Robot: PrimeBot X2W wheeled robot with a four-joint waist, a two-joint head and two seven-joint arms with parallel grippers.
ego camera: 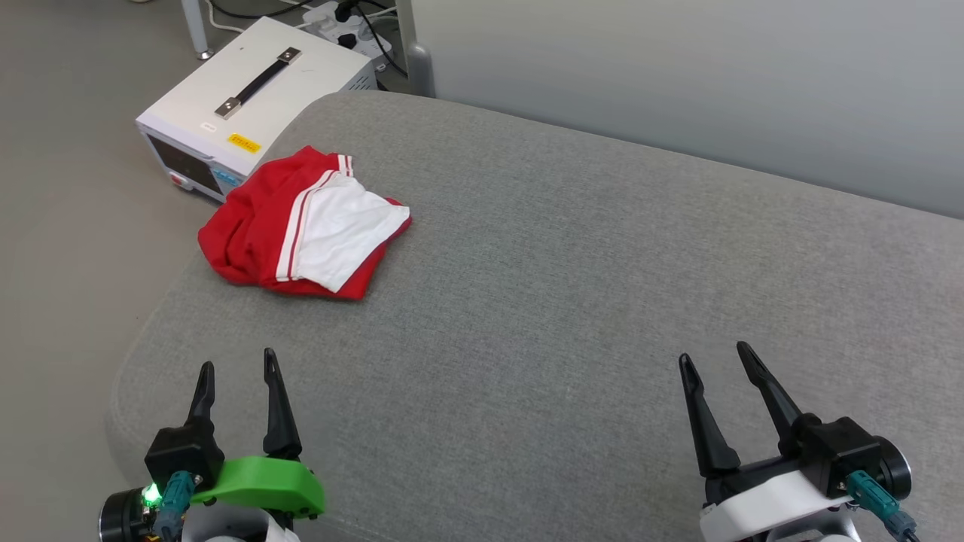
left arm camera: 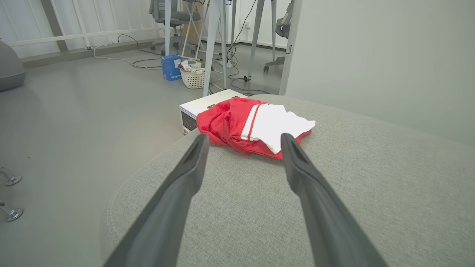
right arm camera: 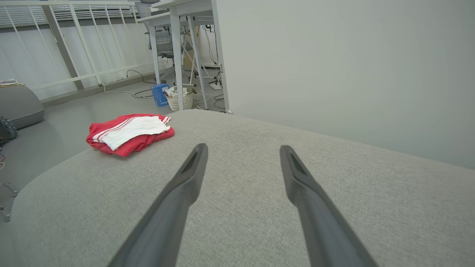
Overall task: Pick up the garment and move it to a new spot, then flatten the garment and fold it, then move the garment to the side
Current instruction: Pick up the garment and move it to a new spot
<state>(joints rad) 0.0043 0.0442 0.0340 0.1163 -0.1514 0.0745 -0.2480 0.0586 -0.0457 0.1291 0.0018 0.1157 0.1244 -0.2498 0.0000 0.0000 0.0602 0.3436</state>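
Awaiting pickup: garment bunched at cushion corner

Handling judgement: the garment [ego camera: 301,226] looks light, limp and not fragile. A pinch on a raised red fold at its rim should lift it, though it will likely drape and sag open. It is red, with a white sleeve uppermost and red-and-white stripe trim, crumpled into a loose heap. It lies at the far left corner of the grey cushion [ego camera: 565,301]. The left gripper [ego camera: 237,359] and right gripper [ego camera: 713,351] hover over that cushion's near edge, jaws apart and empty.
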